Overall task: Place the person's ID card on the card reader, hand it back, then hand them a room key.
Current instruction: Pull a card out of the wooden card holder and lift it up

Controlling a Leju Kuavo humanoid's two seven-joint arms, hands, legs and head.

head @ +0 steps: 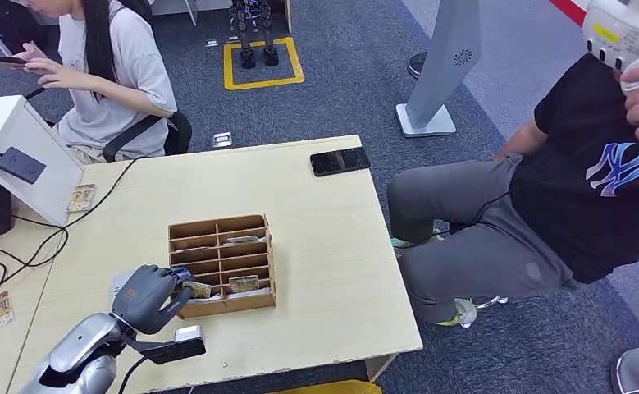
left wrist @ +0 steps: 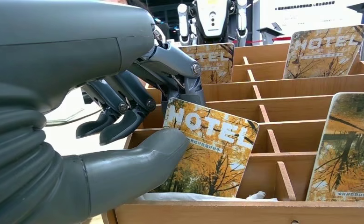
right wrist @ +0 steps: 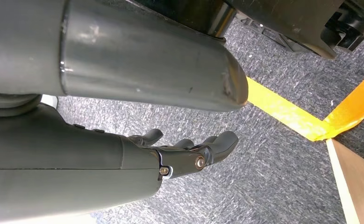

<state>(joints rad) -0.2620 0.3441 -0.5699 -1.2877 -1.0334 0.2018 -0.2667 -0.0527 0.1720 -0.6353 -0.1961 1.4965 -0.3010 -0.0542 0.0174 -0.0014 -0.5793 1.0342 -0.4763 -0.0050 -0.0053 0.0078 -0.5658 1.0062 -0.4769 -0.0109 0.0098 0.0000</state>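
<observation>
My left hand (left wrist: 124,116) is down at the near-left corner of the wooden card rack (head: 221,263), thumb pressed on the face of a HOTEL room key card (left wrist: 208,154) and a darker finger behind its top edge, so I'm pinching it while it leans in the front compartment; the other fingers curl loose beside it. My right hand (right wrist: 189,151) hangs by the carpet, fingers slightly apart, holding nothing. Risk now: the pinch sits near one corner, so I judge the card could pivot and slip as I lift, or its lower edge could catch the front wall of the rack and drag the light rack along the table (head: 316,230). The dividers crowd close on both sides, so straight up looks like the only clean way out. Beyond that there's open tabletop to the right, towards the seated person in the black shirt (head: 578,164), with a phone (head: 340,161) lying at the far edge, well apart.
</observation>
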